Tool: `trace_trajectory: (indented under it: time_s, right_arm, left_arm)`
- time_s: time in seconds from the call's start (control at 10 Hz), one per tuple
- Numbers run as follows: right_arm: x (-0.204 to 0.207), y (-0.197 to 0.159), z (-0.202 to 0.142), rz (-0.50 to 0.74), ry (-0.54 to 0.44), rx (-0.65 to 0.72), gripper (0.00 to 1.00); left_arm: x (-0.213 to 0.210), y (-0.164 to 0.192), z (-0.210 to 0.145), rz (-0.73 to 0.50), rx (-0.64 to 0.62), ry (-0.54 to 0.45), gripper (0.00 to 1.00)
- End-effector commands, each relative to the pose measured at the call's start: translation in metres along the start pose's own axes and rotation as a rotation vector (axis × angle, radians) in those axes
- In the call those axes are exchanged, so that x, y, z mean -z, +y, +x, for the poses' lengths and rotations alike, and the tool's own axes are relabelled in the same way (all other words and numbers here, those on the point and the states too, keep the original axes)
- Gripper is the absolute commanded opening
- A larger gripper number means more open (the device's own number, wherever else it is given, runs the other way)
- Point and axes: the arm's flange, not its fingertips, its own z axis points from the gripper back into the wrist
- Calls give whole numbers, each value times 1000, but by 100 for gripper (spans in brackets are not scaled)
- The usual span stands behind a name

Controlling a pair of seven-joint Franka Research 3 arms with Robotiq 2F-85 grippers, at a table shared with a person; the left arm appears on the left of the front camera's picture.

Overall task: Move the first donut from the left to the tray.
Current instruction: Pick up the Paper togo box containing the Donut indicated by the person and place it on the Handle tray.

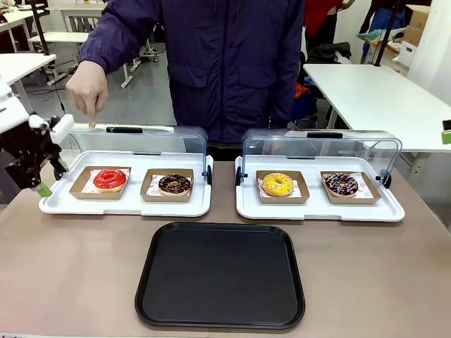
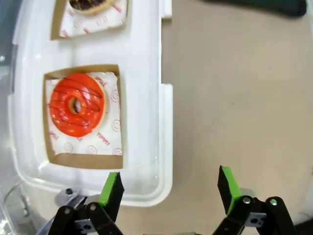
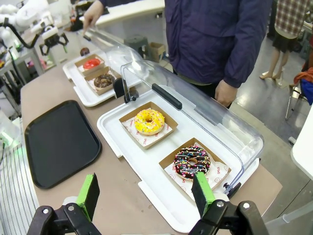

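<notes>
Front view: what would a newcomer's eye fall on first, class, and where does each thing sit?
The red donut glows at the far left on a white tray. The big black tray lies at the table's near middle. A person's hand points down behind the red donut, and the left gripper hangs open off that white tray's left end.

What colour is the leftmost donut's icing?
The donut is red with thin dark stripes; left wrist view shows it best.

Brown table (image 1: 77,282) is carrying three things: black tray (image 1: 220,276) lying near centre, left white tray (image 1: 130,206) and right white tray (image 1: 320,211) sitting side by side just beyond it, narrow gap between them.
</notes>
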Motion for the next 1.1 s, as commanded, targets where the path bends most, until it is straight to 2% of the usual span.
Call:
trace_trajectory:
  time_s: [0.0,0.2,0.3,0.4,0.6,0.7,1.0]
  right_arm:
    - [1,-3,2,-2,-27,-25,100]
    - [1,-3,2,-2,-27,-25,100]
    - [1,-3,2,-2,-27,-25,100]
    - [1,-3,2,-2,-27,-25,100]
    - [1,-3,2,-2,-27,-25,100]
    - [1,-3,2,-2,-27,-25,100]
    - [1,-3,2,-2,-27,-25,100]
  left_arm:
    - [25,-8,-10,54,56,18,100]
    - [46,-1,-12,77,92,14,100]
    - [46,3,-9,137,104,-19,100]
    - [39,-5,-10,47,61,35,100]
    - [45,0,-9,79,78,30,100]
    - [46,18,-4,88,111,-2,100]
    - [60,50,2,77,125,34,100]
